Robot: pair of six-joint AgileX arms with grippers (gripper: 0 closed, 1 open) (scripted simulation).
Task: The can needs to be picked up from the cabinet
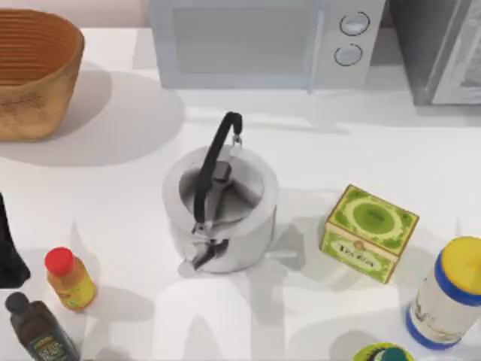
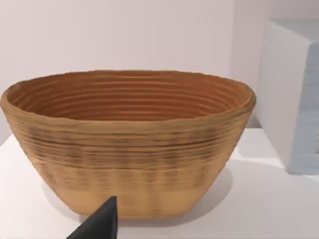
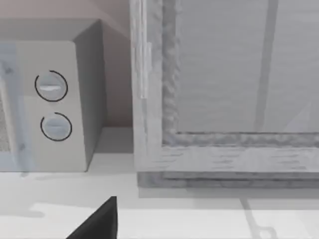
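Observation:
The can is partly in view at the bottom edge of the top view. The grey cabinet (image 1: 440,49) stands at the table's back right corner, to the right of the microwave (image 1: 263,41). In the right wrist view the cabinet (image 3: 224,99) shows a framed pale front panel, with a dark part of my right gripper (image 3: 99,224) low in the picture, in front of the gap between microwave (image 3: 50,99) and cabinet. A dark piece of my left arm (image 1: 7,256) sits at the table's left edge. In the left wrist view a dark part of my left gripper (image 2: 99,224) points at the woven basket (image 2: 129,144).
A metal kettle (image 1: 222,210) with a black handle stands mid-table. The basket (image 1: 34,71) is back left. An orange bottle (image 1: 69,280) and a dark bottle (image 1: 37,331) stand front left. A green tea box (image 1: 368,233) and a yellow-lidded jar (image 1: 451,293) are front right.

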